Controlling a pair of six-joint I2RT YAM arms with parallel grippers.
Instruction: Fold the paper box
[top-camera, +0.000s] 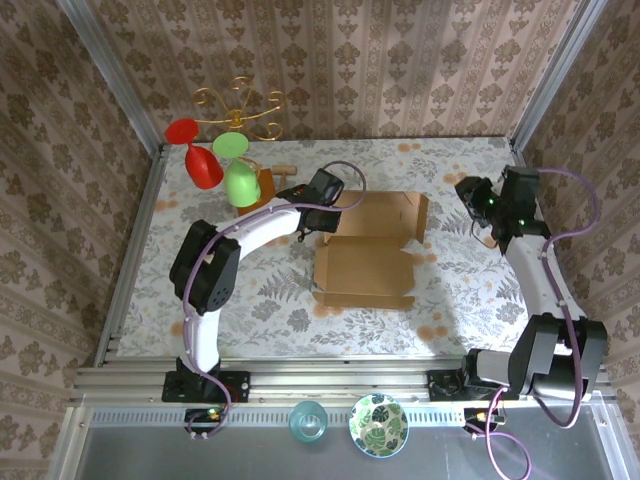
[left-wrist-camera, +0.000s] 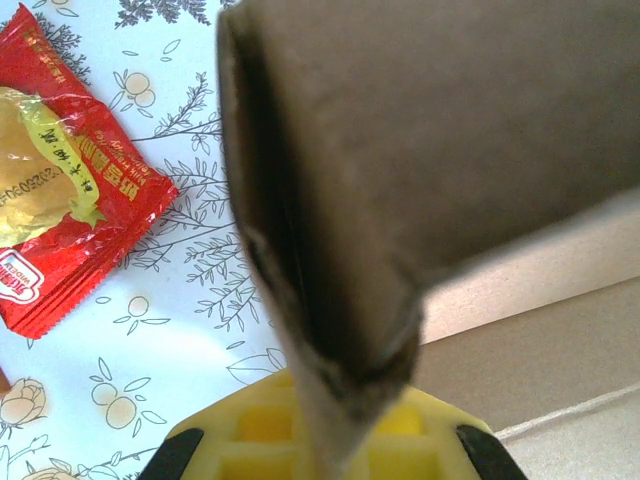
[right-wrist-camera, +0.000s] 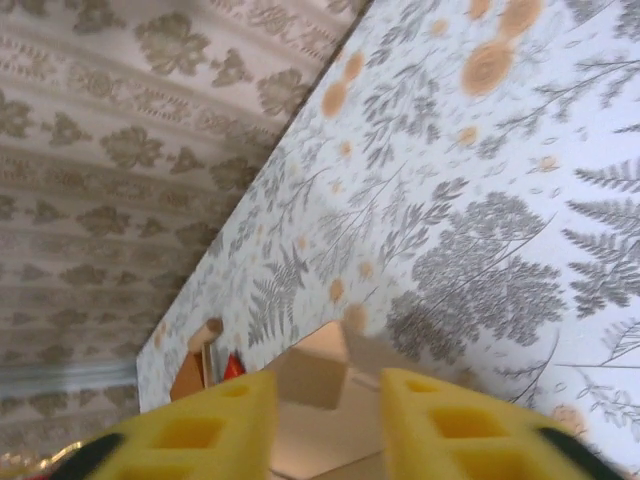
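Paper box (top-camera: 365, 262) lies near the middle of the table (top-camera: 260, 305). It is a brown cardboard sheet, partly raised: a flat panel with low walls sits nearer the arms, and a second panel lies behind it toward the far wall with its right-hand flap standing up. Left hand (top-camera: 322, 190) sits at the far left corner of the box, its arm curving in from the left. In the left wrist view a cardboard flap edge runs down between the yellow fingers (left-wrist-camera: 250, 440) and is pinched there, so this hand is closed on the paper box. A red snack packet (left-wrist-camera: 65, 170) lies flat on the table left of that flap, not touching it. Right hand (top-camera: 474, 196) hangs over the table to the right of the box, not touching it. In its wrist view the two yellow fingers (right-wrist-camera: 200, 430) stand a narrow gap apart with nothing between them, and a corner of the box shows beyond. Red and green glasses (top-camera: 205, 165) hang on a stand (top-camera: 238, 103) in the far left corner
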